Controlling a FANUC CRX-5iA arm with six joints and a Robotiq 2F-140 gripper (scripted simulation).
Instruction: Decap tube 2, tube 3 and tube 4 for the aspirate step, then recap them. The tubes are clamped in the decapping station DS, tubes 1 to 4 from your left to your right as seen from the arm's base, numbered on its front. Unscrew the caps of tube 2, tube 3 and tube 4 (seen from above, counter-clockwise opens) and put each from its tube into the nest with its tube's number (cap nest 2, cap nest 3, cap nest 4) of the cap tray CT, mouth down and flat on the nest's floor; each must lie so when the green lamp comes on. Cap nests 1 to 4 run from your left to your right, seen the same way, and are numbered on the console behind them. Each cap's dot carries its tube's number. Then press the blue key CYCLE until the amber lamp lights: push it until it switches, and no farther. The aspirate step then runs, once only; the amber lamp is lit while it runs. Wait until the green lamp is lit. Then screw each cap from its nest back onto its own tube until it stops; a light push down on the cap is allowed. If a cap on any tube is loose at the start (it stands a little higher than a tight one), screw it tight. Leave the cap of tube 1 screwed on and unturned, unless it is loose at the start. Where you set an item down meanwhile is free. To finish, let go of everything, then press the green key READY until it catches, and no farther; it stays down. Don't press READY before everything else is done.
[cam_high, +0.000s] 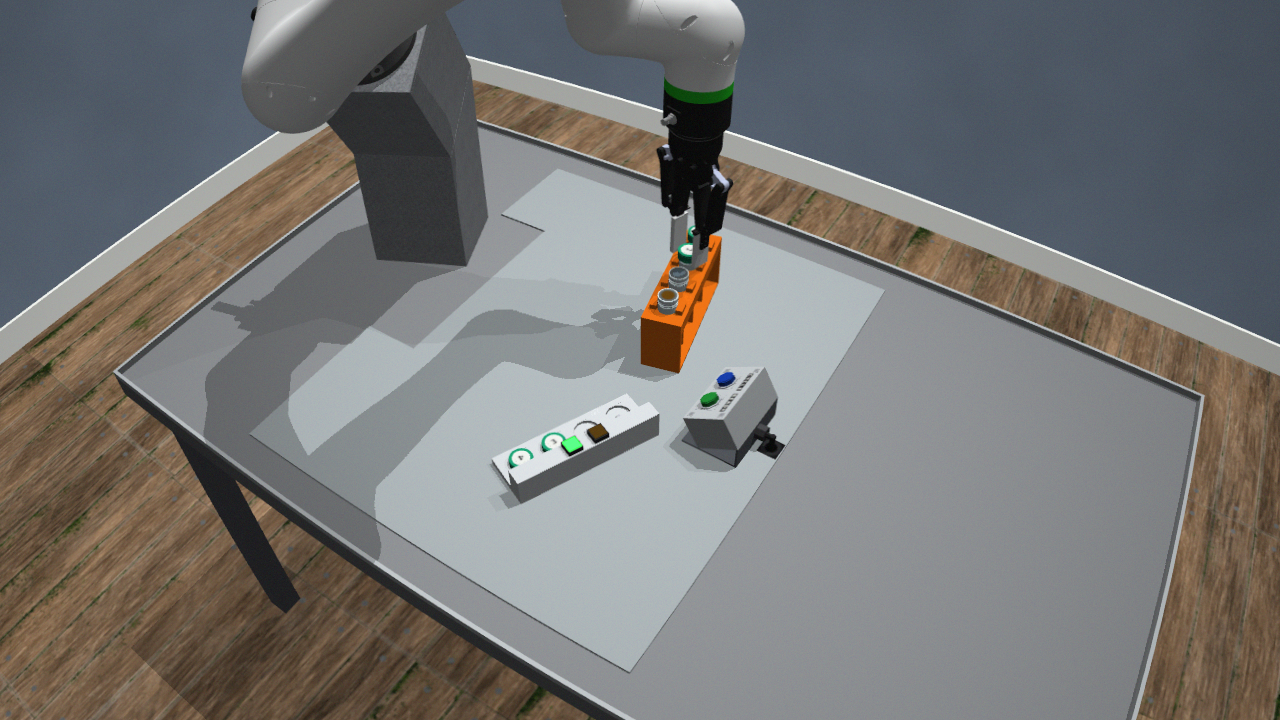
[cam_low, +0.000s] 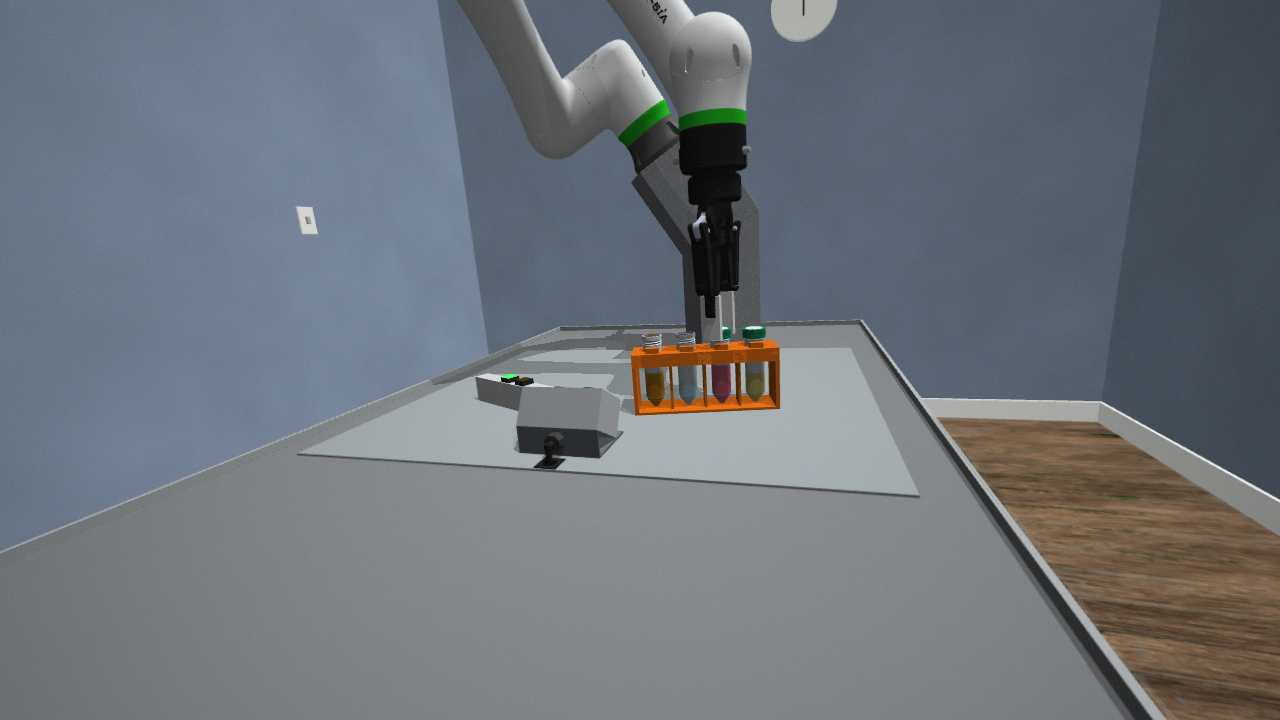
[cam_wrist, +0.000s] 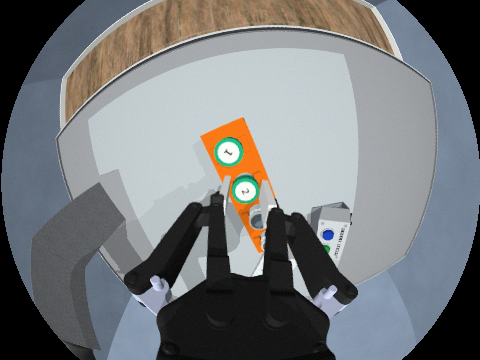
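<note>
The orange decapping station DS (cam_high: 666, 344) (cam_low: 707, 404) (cam_wrist: 234, 128) holds four tubes. My gripper (cam_wrist: 245, 187) (cam_low: 718, 326) stands upright over tube 2, its fingers on either side of the green cap 2 (cam_wrist: 246, 191) (cam_low: 724, 333), slightly apart from it, open. Cap 2 sits on its tube. Cap 1 (cam_wrist: 228, 151) (cam_low: 753, 332) sits on tube 1 beside it. Tube 3 (cam_high: 678, 277) (cam_low: 685, 340) and tube 4 (cam_high: 666, 298) (cam_low: 651, 340) stand open with bare threads. Two caps (cam_high: 520, 458) (cam_high: 552, 441) lie in the cap tray CT (cam_high: 554, 480). Its green lamp (cam_high: 572, 443) is lit; the amber lamp (cam_high: 597, 432) is dark.
The grey key box (cam_high: 738, 425) (cam_low: 566, 422) (cam_wrist: 336, 216) stands near the tray, with the blue key (cam_high: 725, 377) (cam_wrist: 327, 234) and the green key (cam_high: 709, 399) on top. The arm's grey pedestal (cam_high: 416, 152) stands at the table's back.
</note>
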